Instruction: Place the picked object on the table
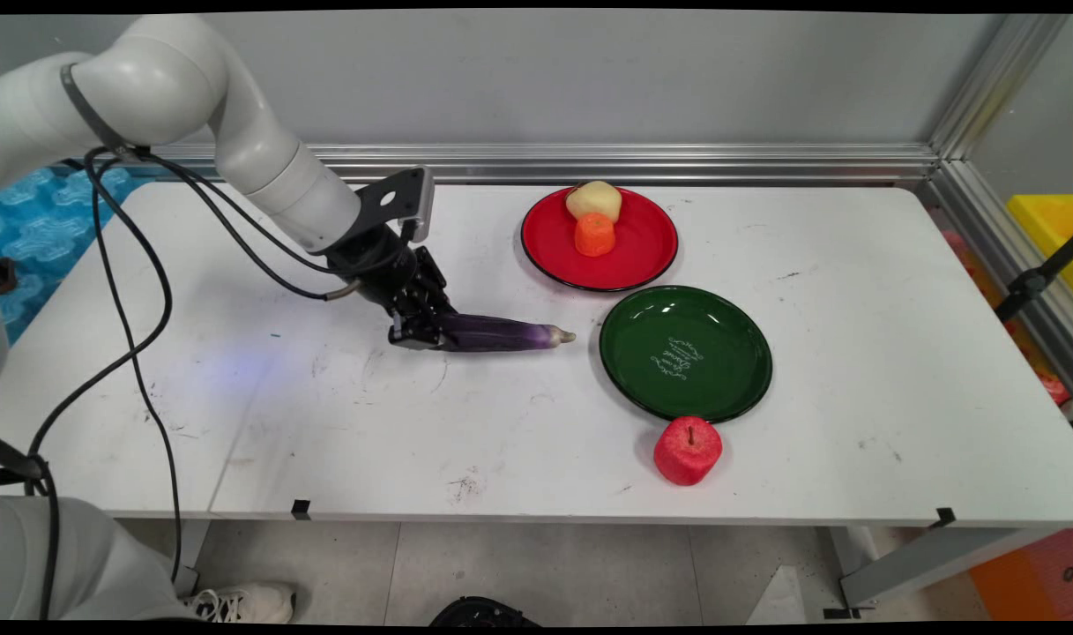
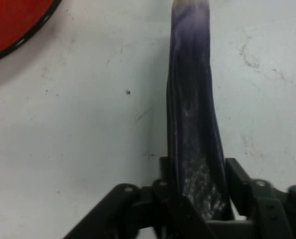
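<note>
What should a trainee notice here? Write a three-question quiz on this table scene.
1. True or false: the claw is shut on the purple eggplant.
2. Fill in: the red plate holds ___ food items.
3. The red apple is: A) on the red plate; B) on the table, beside the green plate; C) in the claw.

Key: 1 true; 2 two; 3 B.
</note>
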`<state>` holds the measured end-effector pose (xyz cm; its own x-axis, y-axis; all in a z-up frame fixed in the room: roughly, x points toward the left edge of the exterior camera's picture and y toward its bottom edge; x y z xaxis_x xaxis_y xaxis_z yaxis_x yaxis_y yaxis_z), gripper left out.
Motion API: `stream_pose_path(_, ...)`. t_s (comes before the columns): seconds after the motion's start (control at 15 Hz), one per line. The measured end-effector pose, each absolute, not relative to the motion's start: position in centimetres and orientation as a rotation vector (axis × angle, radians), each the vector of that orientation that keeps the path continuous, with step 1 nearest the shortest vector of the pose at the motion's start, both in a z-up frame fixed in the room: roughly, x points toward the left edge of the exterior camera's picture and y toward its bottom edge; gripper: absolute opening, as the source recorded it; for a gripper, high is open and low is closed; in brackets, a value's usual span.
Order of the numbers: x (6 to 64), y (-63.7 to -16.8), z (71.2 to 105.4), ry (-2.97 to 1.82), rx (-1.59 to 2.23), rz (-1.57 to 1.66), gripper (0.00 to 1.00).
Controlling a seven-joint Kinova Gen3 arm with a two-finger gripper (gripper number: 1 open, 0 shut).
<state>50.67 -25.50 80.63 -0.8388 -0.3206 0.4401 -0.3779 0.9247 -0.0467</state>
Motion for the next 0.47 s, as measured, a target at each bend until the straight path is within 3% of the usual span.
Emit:
stream_pose_path(0.07, 50.69, -25.48, 80.55, -2.648, 0.510, 0.181, 1.00)
stream_pose_path(0.47, 50.42, -25.77, 80.10, -2.630, 0.551, 0.201, 1.00)
